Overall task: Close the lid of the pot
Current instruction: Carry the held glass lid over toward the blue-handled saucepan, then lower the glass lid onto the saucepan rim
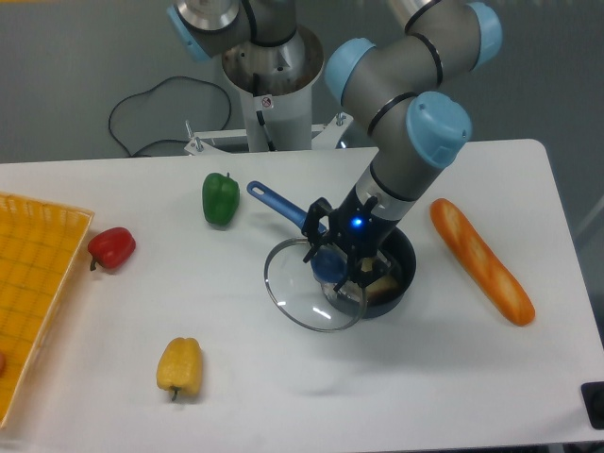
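My gripper [332, 262] is shut on the blue knob of the glass lid [300, 291], holding it lifted and tilted above the table. The lid's right edge overlaps the left rim of the dark pot [394, 268], which sits at the table's middle right. The pot's blue handle [276, 203] points up and left, toward the green pepper. Part of the pot's inside is hidden by my wrist and fingers.
A green pepper [220, 197] stands left of the pot handle. A red pepper [112, 247] and a yellow pepper [179, 366] lie further left. A baguette [480, 260] lies right of the pot. A yellow basket [33, 283] sits at the left edge.
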